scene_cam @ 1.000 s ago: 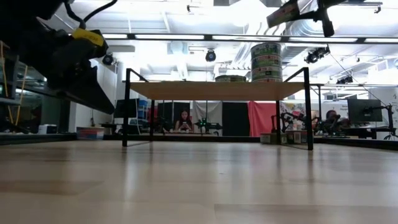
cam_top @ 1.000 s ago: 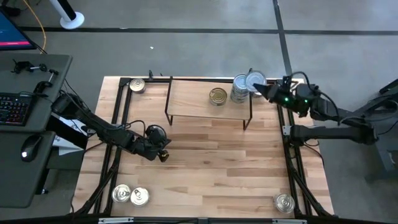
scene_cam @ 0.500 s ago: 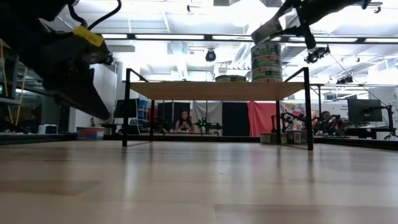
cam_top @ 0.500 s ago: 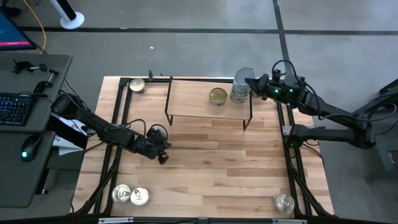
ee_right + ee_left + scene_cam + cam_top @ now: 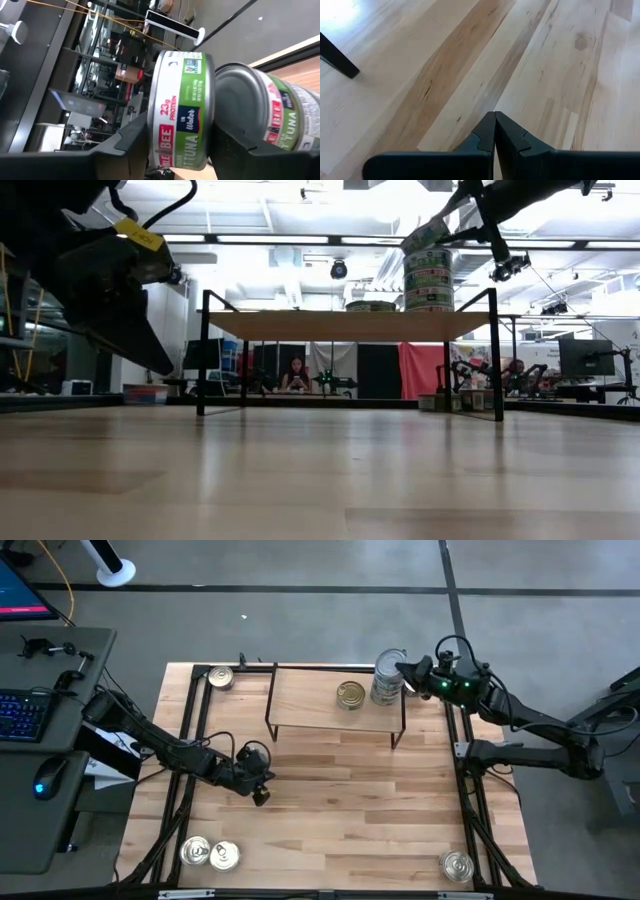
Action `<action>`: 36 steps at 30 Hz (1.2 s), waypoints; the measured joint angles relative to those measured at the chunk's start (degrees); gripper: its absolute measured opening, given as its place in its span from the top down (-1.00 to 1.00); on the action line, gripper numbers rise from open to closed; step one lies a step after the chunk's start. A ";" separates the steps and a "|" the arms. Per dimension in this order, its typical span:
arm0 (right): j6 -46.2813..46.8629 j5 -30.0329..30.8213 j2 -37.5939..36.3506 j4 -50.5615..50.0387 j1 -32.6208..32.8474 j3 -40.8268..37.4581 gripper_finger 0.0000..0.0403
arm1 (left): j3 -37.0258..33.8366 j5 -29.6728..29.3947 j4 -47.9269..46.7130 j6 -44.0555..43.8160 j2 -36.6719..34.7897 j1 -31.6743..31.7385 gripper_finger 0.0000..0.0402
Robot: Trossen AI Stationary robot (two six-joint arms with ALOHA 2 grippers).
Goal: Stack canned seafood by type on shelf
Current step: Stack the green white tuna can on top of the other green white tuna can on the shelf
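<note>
One tin (image 5: 182, 115) sits between the fingers of my right hand (image 5: 404, 671), green label outward. I grip it by its flat faces, one finger on the top and one on the bottom. I hold it tilted, just above the stack (image 5: 428, 280) of like-labelled tins at the right end of the shelf (image 5: 310, 695). From the low view I cannot be sure whether its lower edge already touches the top tin of the stack.

The tin is stiff and will not give under a squeeze. I judge it dense for its size, with a smooth metal wall and a glossy label that could slip in a loose grip. The flat ends are where I hold it, straight across its height. That leaves one finger between it and the tin below. Tilted as it is, it needs levelling before I let go, or it may slide off the narrow column.

A gold-topped tin (image 5: 350, 694) lies alone on the shelf just beside the stack. More tins wait on the tabletop (image 5: 340, 800): one at the far left corner (image 5: 221, 677), two at the near left (image 5: 209, 854), one at the near right (image 5: 457, 865) and others at the far right, by the shelf's right end.

My left hand (image 5: 260, 790) is clenched on nothing, low over the bare tabletop in front of the shelf.
</note>
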 joint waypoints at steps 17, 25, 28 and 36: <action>-1.72 -0.72 0.10 -2.04 -0.58 0.02 0.16 | 0.00 2.15 -0.02 -0.07 0.00 0.00 1.00; -0.66 -2.43 0.11 -2.37 -0.58 0.02 0.16 | 0.00 4.59 -0.58 -0.07 0.00 0.00 1.00; 0.88 -3.52 0.11 -2.37 -0.58 0.02 0.16 | 0.00 4.59 -0.58 -0.07 0.00 0.00 1.00; 1.79 -3.72 0.11 -4.26 -0.65 0.02 0.16 | 0.00 4.57 -0.61 -0.07 0.00 0.00 1.00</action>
